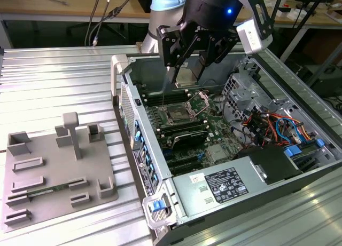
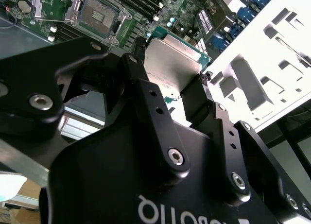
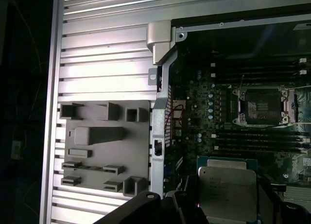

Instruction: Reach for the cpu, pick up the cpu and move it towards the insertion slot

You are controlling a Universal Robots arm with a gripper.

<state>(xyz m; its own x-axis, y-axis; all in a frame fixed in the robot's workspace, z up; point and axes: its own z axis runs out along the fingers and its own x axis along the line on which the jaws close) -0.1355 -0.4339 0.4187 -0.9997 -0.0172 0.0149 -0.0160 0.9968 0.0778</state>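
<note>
A grey plastic fixture plate (image 1: 59,171) with raised blocks lies on the ribbed metal table (image 1: 53,80), well apart from the end effector, toward the exterior view's left. Below the end effector sits an open computer case (image 1: 160,203), with long black memory slots (image 1: 184,136), coloured cables (image 1: 272,126) and a labelled power supply (image 1: 224,184).
</note>
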